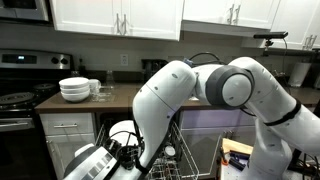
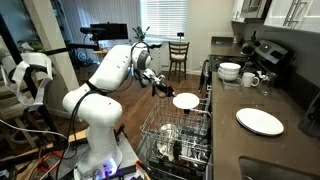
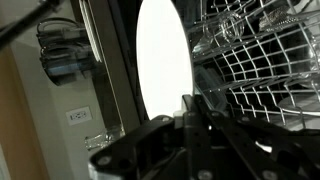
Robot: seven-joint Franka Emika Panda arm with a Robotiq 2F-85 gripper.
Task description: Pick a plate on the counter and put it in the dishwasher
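1. Biggest thing first: the dishwasher (image 2: pixel 178 138). Its wire rack (image 2: pixel 172 128) stands out in the open with some dishes in it that I can't make out. That rack is pretty much straight below what I'm carrying, so I'd say the coming move is "down", not sideways. In the wrist view the prongs (image 3: pixel 262 60) sit just beside the plate's edge.
2. Next, the counter (image 2: pixel 275 150), off to the side of the rack, with a bigger plate (image 2: pixel 260 121) and a stack of bowls (image 2: pixel 230 70) on it. Not my concern right now.
3. Now the plate (image 2: pixel 186 100): small, round, plain white, low rim, no marks I can see. It's in the air over the rack, off the counter, and not touching the prongs as far as I can tell. In an exterior view it reads as a flattened oval, so closer to flat than on edge. My guess is it needs tipping up to slot between prongs.
4. Last, my gripper (image 2: pixel 168 93): clamped tight on the plate's near rim, with the plate sticking out toward the counter side. In the wrist view the fingers (image 3: pixel 188 115) pinch the bottom of the white oval.
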